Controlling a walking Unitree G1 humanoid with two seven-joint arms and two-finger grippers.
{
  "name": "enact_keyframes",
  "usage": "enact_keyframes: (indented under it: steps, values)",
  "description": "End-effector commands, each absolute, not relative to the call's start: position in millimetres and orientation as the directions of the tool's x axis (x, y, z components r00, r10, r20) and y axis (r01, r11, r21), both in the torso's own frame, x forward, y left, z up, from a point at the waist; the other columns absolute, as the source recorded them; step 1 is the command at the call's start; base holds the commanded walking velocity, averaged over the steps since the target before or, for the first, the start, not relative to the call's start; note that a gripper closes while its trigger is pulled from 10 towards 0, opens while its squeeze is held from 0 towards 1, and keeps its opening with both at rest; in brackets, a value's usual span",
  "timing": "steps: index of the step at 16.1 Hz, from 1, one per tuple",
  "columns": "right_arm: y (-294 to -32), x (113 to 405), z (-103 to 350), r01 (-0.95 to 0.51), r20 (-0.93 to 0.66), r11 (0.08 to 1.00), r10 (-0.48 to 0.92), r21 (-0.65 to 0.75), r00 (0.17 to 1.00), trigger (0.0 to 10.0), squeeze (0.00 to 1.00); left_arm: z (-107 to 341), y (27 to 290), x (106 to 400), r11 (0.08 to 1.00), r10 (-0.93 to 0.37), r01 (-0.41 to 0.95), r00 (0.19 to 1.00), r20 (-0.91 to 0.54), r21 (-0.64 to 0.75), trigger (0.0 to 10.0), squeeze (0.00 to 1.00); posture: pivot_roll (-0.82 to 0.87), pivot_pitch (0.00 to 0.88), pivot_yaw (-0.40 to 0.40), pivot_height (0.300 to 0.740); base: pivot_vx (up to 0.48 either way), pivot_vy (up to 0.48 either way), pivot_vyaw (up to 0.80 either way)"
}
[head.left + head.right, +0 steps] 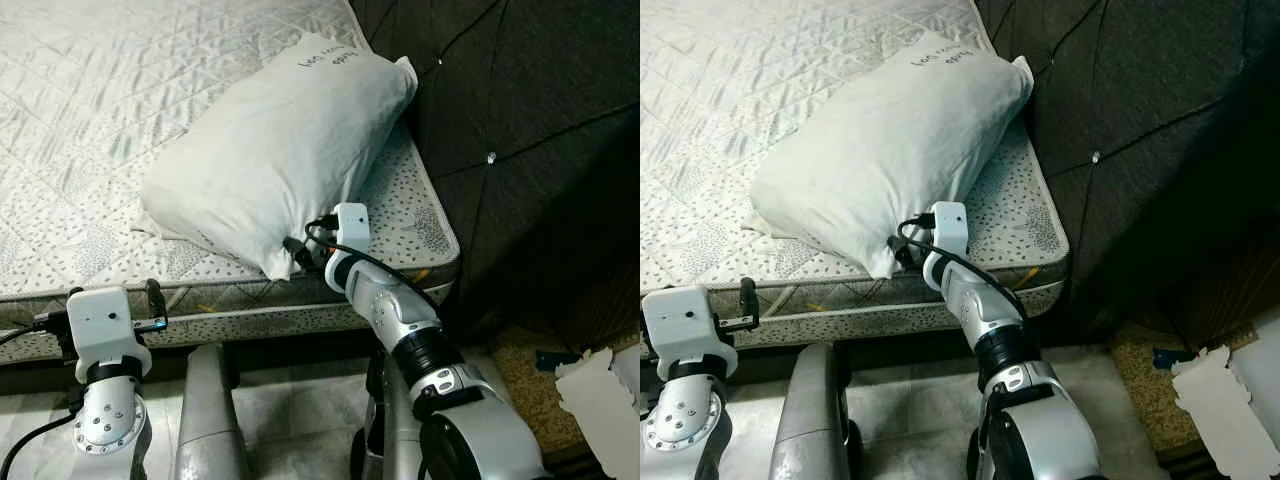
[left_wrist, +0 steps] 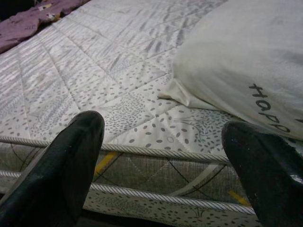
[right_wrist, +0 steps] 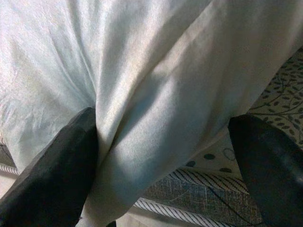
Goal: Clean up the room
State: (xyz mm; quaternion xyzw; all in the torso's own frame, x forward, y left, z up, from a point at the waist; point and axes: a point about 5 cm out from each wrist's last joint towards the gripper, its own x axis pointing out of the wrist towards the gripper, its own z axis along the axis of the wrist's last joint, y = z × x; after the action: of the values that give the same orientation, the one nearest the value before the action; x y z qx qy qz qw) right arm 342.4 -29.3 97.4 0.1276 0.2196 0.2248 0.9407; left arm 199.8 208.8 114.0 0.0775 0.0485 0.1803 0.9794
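A white pillow [image 1: 280,150] with dark lettering lies slanted on the patterned mattress [image 1: 90,110], its far end against the headboard. My right gripper [image 3: 165,120] is at the pillow's near corner by the mattress edge. It is open, its fingers [image 3: 61,161] spread to either side of a fold of pillow fabric. My left gripper [image 2: 164,125] is open and empty, low in front of the mattress side, left of the pillow. A dark right fingertip shows in front of the pillow's corner in the eye views.
A dark tufted headboard [image 1: 520,120] stands at the right of the bed. Torn white paper [image 1: 595,400] and a small dark object [image 1: 555,358] lie on a brown rug [image 1: 525,385] at the lower right. A purple cloth [image 2: 28,21] lies at the mattress's far side.
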Motion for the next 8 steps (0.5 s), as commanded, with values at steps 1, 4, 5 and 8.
enact_keyframes:
  steps: [1, 4, 5, 8]
  values:
    - [44, 325, 121, -0.487, -0.281, 0.758, 0.628, 0.435, 0.726, 0.0, 0.00, 112, 208, 199, 0.922, 0.362, -0.344, 0.929, -0.080, 0.177, 10.0, 0.00, 0.11, 0.126, -0.047, 0.533, 0.000, 0.000, 0.00]
    - [55, 325, 130, -0.509, -0.233, 0.726, 0.653, 0.462, 0.721, 0.0, 0.00, 112, 208, 200, 0.922, 0.363, -0.346, 0.928, -0.081, 0.173, 10.0, 0.00, 0.11, 0.124, -0.049, 0.533, 0.000, 0.000, 0.00]
    - [56, 325, 132, -0.508, -0.225, 0.722, 0.654, 0.470, 0.722, 0.0, 0.00, 112, 208, 200, 0.922, 0.364, -0.347, 0.928, -0.081, 0.171, 10.0, 0.00, 0.11, 0.124, -0.049, 0.533, 0.000, 0.000, 0.00]
    - [53, 327, 131, -0.497, -0.223, 0.729, 0.644, 0.471, 0.732, 0.0, 0.00, 112, 207, 200, 0.922, 0.366, -0.349, 0.927, -0.083, 0.168, 10.0, 0.00, 0.11, 0.118, -0.053, 0.533, 0.000, 0.000, 0.00]
